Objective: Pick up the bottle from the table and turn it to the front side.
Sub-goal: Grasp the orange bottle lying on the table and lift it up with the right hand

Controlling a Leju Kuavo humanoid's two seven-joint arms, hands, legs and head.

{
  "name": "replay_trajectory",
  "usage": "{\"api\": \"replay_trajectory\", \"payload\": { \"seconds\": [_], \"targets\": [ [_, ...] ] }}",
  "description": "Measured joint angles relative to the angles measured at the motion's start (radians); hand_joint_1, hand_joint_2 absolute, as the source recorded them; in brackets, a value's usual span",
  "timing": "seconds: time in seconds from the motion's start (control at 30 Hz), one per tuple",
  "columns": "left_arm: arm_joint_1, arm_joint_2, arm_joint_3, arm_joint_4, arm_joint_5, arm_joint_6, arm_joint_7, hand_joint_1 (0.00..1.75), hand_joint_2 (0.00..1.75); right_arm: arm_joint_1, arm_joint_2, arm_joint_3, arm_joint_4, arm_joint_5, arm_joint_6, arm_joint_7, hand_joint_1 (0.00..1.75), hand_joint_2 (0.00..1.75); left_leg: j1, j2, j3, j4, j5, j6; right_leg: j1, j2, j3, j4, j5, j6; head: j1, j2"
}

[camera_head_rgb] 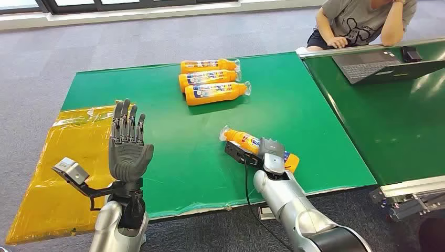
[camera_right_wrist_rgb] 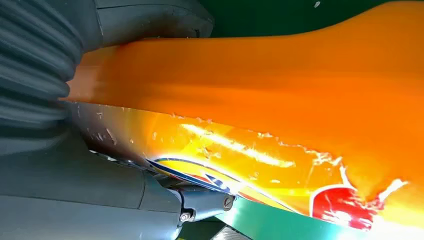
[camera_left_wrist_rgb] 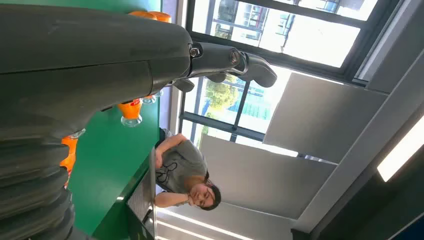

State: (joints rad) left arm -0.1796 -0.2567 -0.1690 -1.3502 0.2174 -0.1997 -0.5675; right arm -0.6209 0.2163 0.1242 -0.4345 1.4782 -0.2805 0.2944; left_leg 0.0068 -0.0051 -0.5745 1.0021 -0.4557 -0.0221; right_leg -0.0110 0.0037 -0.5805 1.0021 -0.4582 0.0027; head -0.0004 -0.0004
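Our right hand (camera_head_rgb: 271,153) is down on the orange bottle (camera_head_rgb: 242,139), which lies flat on the green tabletop (camera_head_rgb: 173,152) close to the edge nearest us. From up high we see the hand lying across the fat back part of the bottle, so the bottle sits right under it. The bottle's long line runs slanted: its thin neck and cap stick out past the hand, away from us and toward our left side, and its round bottom end pokes out on the other side of the hand. In the close look from the right wrist, the bottle (camera_right_wrist_rgb: 280,95) is pressed right against the grey thumb and palm (camera_right_wrist_rgb: 100,190), and part of its bright label peeks out by the hand. We think the hand is wrapped around the bottle and holding it, though the dark fingers are hidden behind it. The bottle looks like it rests on the tabletop and is not lifted yet. Our left hand (camera_head_rgb: 127,140) is held up in the air, well apart from the bottle, palm toward us, fingers spread wide, holding nothing. So the right hand is the near one, and it is the one to lift the bottle. To turn it to the front side, we would not need to roll it around that long slanted line, since the label already faces up.
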Motion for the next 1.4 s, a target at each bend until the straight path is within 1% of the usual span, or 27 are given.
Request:
{"api": "replay_trajectory", "payload": {
  "seconds": [0.07,0.1,0.17,0.23,0.3,0.4,0.43,0.5,0.57,0.73,0.97,1.4],
  "targets": [
    [0.000,0.000,0.001,0.000,0.000,0.000,-0.003,0.00,1.75,0.004,0.001,-0.004,0.000,-0.009,-0.033,-0.031,1.75,1.75,0.000,0.000,0.000,0.000,0.000,0.000,0.000,0.000,0.000,0.000,0.000,0.000,0.000,0.000],
    [0.001,0.000,0.002,0.000,0.001,0.001,-0.006,0.00,1.75,0.008,0.005,-0.008,-0.003,-0.024,-0.068,-0.071,1.75,1.75,0.000,0.000,-0.001,0.000,0.000,0.000,0.000,0.000,0.000,0.000,0.000,0.000,0.000,0.000],
    [0.001,0.000,0.005,0.000,0.000,0.004,-0.013,0.00,1.75,0.033,0.020,-0.015,-0.046,-0.076,-0.145,-0.192,1.75,1.75,0.000,0.001,-0.001,0.000,0.000,0.000,0.000,0.001,-0.002,0.000,0.001,-0.001,0.000,0.000],
    [0.002,0.000,0.008,0.000,-0.001,0.009,-0.019,0.00,1.75,0.088,0.045,-0.010,-0.159,-0.131,-0.184,-0.299,1.75,1.75,0.000,0.001,-0.002,0.000,0.000,0.000,0.000,0.001,-0.003,0.000,0.001,-0.001,0.000,0.000],
    [0.001,0.000,0.010,0.003,-0.003,0.011,-0.024,0.00,1.75,0.153,0.065,0.013,-0.307,-0.201,-0.180,-0.351,1.75,1.75,0.001,0.000,-0.003,0.000,0.000,0.000,0.001,0.000,-0.005,0.000,0.000,-0.001,0.000,0.000],
    [0.000,0.000,0.010,0.011,-0.007,0.012,-0.030,0.00,1.75,0.246,0.074,0.065,-0.507,-0.387,-0.193,-0.434,1.75,1.75,0.002,-0.002,-0.005,0.000,0.000,-0.001,0.002,-0.002,-0.006,0.001,-0.001,-0.002,0.000,0.000],
    [0.000,0.000,0.010,0.013,-0.009,0.012,-0.031,0.00,1.75,0.273,0.074,0.082,-0.559,-0.431,-0.199,-0.453,1.75,1.75,0.002,-0.001,-0.006,0.000,-0.001,-0.001,0.002,-0.001,-0.006,0.001,-0.001,-0.002,0.000,0.000],
    [-0.001,0.000,0.010,0.018,-0.011,0.015,-0.031,0.00,1.75,0.315,0.074,0.112,-0.636,-0.469,-0.206,-0.467,1.75,1.75,0.002,0.000,-0.006,0.000,-0.002,-0.002,0.002,0.001,-0.008,0.001,-0.002,-0.002,0.000,0.000],
    [-0.001,0.000,0.010,0.020,-0.012,0.017,-0.031,0.00,1.75,0.343,0.074,0.130,-0.687,-0.479,-0.210,-0.468,1.75,1.75,0.002,0.001,-0.006,0.000,-0.002,-0.002,0.002,0.001,-0.008,0.001,-0.002,-0.002,0.000,0.000],
    [-0.001,0.000,0.010,0.020,-0.013,0.020,-0.031,0.00,1.75,0.375,0.074,0.146,-0.754,-0.484,-0.213,-0.467,1.75,1.75,0.002,0.000,-0.007,0.000,-0.002,-0.002,0.002,0.001,-0.008,0.000,-0.002,-0.002,0.000,0.000],
    [-0.001,0.000,0.010,0.020,-0.013,0.020,-0.031,0.00,1.75,0.392,0.074,0.156,-0.791,-0.485,-0.213,-0.466,1.75,1.75,0.002,0.000,-0.007,0.000,-0.002,-0.002,0.002,0.001,-0.008,0.001,-0.002,-0.002,0.000,0.000],
    [-0.001,0.000,0.010,0.020,-0.013,0.020,-0.031,0.00,1.75,0.396,0.074,0.158,-0.804,-0.489,-0.211,-0.467,1.75,1.75,0.002,0.000,-0.007,0.000,-0.002,-0.002,0.002,0.001,-0.008,0.001,-0.002,-0.002,0.000,0.000]
  ]
}}
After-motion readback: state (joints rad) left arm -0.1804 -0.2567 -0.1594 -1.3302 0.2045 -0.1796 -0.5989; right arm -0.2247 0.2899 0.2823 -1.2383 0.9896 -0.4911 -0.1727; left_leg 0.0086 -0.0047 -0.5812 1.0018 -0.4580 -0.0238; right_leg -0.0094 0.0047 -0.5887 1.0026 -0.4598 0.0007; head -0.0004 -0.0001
